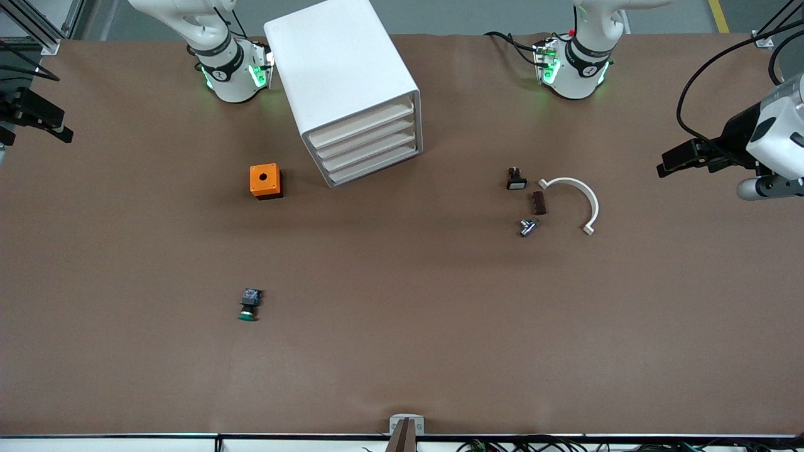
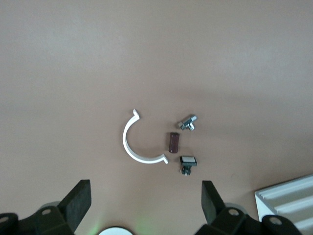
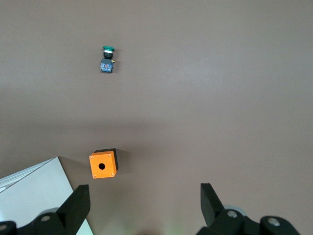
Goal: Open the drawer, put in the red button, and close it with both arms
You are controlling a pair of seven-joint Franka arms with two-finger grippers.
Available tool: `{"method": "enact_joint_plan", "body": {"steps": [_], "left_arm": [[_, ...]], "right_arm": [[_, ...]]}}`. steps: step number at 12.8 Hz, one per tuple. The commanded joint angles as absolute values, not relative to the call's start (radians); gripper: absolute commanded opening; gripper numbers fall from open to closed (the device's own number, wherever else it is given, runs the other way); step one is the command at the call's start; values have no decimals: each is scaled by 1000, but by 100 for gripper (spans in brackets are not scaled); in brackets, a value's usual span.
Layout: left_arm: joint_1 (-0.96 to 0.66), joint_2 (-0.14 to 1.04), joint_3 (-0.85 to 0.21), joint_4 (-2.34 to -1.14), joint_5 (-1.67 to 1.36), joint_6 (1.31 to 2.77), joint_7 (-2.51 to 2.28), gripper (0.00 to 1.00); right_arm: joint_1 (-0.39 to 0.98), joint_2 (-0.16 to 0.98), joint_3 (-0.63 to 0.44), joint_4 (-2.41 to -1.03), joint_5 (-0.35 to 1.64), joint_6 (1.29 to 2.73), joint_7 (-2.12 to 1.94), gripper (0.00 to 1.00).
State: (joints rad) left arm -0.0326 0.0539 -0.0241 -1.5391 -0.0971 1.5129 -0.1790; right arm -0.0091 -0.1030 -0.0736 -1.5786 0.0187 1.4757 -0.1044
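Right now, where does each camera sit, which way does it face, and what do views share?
Front view: high across the table, facing both arm bases and the cabinet.
Left wrist view: looks down at the white clip; left gripper's open fingers show.
Right wrist view: looks down at the orange box; right gripper's open fingers show.
Shared: the cabinet, in all three.

- I see a wide table (image 1: 402,351) covered edge to edge in matte brown sheeting.
- Soft, even light falls on it, with faint blurred shadows near the middle.
- Past the table's top edge I make out grey floor (image 1: 452,16) with a yellow line (image 1: 718,16).
- A metal frame post (image 1: 38,28) stands at one corner.
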Motion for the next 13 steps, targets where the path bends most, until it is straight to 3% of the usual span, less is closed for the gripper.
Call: {"method": "enact_joint_plan", "body": {"steps": [1,13], "left_arm": [[-52,29,0,-1554,-60,1539,-158,99],[-54,31,-2,-1496,-5,1537,-144,100]], "right_arm": [[-26,-160,-57,-1641,6,1500,-95,100],[-31,-161,-57,-1641,9,1494,-95,100]]}}
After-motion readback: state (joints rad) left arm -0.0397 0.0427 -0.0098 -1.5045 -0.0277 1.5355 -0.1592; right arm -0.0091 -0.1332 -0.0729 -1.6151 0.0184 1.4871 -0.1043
